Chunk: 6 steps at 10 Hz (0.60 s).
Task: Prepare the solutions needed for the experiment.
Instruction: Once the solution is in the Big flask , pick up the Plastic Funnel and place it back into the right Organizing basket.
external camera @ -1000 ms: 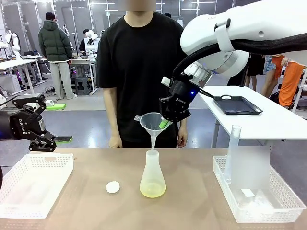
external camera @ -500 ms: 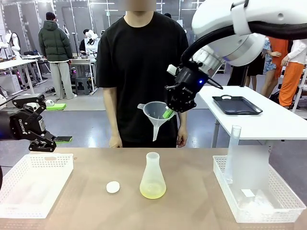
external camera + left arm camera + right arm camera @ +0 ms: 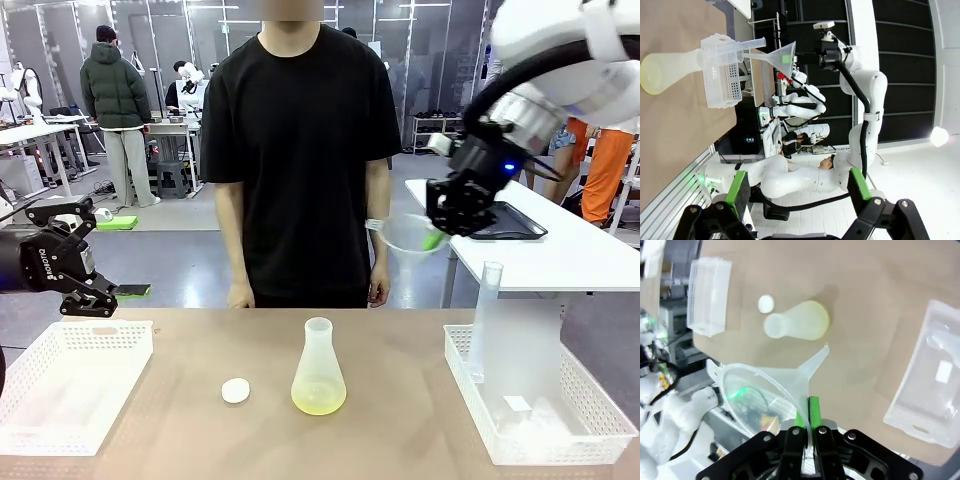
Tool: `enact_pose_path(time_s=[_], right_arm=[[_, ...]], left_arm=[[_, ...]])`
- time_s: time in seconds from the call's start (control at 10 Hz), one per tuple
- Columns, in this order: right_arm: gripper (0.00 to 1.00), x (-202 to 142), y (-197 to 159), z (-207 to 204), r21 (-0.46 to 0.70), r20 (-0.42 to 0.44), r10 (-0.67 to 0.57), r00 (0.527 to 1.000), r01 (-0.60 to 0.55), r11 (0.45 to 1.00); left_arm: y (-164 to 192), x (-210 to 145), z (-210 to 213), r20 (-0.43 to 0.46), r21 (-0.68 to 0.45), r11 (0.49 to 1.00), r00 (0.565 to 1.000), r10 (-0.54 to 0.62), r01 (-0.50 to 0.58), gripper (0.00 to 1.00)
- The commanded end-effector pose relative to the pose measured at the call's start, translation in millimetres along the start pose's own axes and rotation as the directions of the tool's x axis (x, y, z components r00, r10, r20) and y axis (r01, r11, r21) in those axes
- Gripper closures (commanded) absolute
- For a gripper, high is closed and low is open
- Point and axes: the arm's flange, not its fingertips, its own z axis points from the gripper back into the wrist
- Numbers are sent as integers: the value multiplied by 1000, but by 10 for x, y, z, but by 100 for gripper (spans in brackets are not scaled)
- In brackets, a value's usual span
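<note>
Since the earlier frame the right gripper [image 3: 432, 238] has swung away from above the flask [image 3: 318, 370] and now hangs at the right of the front frame, higher than the table [image 3: 400, 430]. It carries the clear funnel [image 3: 403, 234] with it.

- Right gripper: jaws pinched tight on the funnel's wall. In the wrist view the green pads sit either side of the thin plastic.
- Left gripper [image 3: 102, 258]: at the left edge of the front frame, jaws spread wide and holding nothing. It is above the left white basket [image 3: 100, 326].
- Flask: upright at centre table with its mouth uncovered. The solution [image 3: 318, 402] is a shallow pale yellow layer in its base.
- Small white cap [image 3: 235, 391]: flat on the table, to the left of the flask and apart from it.
- Right white basket [image 3: 470, 385]: lower right, with a tall clear cylinder [image 3: 488, 320] standing upright at its left side.
- Person [image 3: 300, 150]: stands behind the table at centre, arms down.
</note>
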Motion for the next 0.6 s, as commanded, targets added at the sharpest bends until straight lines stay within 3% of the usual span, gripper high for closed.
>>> enact_pose_path(time_s=[0.0,0.2,0.3,0.5], right_arm=[[100,-274,-234,69,-25,34,-75,997,76,997],[100,-414,-396,78,-65,52,-120,991,123,990],[100,-249,-353,137,-24,26,-70,997,70,997],[100,-249,-353,137,-24,26,-70,997,70,997]], left_arm=[[-13,-6,-5,-5,-11,1000,1000,0,0,0],[-13,-6,-5,-5,-11,1000,1000,0,0,0],[-13,-6,-5,-5,-11,1000,1000,0,0,0],[-13,-6,-5,-5,-11,1000,1000,0,0,0]])
